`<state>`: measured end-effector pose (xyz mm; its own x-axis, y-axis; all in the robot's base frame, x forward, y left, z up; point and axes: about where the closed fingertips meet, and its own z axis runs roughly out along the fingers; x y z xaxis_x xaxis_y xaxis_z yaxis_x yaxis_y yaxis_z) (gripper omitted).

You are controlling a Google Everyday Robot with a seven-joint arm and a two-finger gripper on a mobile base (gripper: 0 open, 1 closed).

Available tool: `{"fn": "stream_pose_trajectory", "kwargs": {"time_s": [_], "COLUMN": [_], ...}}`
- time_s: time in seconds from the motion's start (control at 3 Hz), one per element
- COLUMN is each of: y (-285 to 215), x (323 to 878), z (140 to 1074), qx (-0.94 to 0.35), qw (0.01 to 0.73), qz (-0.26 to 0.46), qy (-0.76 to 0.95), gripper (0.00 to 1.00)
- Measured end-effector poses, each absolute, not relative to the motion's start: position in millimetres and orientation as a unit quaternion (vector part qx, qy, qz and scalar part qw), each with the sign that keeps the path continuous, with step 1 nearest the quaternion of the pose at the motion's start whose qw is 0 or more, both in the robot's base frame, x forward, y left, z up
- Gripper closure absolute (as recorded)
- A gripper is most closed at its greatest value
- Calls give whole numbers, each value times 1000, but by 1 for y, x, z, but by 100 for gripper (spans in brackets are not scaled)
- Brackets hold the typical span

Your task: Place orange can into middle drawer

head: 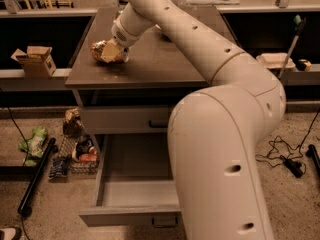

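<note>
1. The gripper point(114, 53) is low over the left part of the cabinet top point(150, 66). Whether it is clamped on anything or loose cannot be told.
2. The arm point(220, 134) rises thick at the near right, bends, and slants far and left down to the gripper.
3. The orange can point(101, 51) lies on the cabinet top, touching the gripper's left side.
4. The middle drawer point(127, 215) stands pulled out below, nearer, well apart from the can.
</note>
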<state>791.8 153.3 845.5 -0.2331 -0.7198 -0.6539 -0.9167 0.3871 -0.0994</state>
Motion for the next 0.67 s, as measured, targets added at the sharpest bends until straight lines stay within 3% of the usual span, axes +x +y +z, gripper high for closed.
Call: {"fn": "stream_pose_trajectory", "kwargs": {"time_s": [0.33, 0.67], "y": [126, 85], "x": [775, 739], "z": [874, 904], "qx": [-516, -489], "qw": [352, 384], "qz": [141, 125], "qy": [768, 773], "gripper": [95, 100]}}
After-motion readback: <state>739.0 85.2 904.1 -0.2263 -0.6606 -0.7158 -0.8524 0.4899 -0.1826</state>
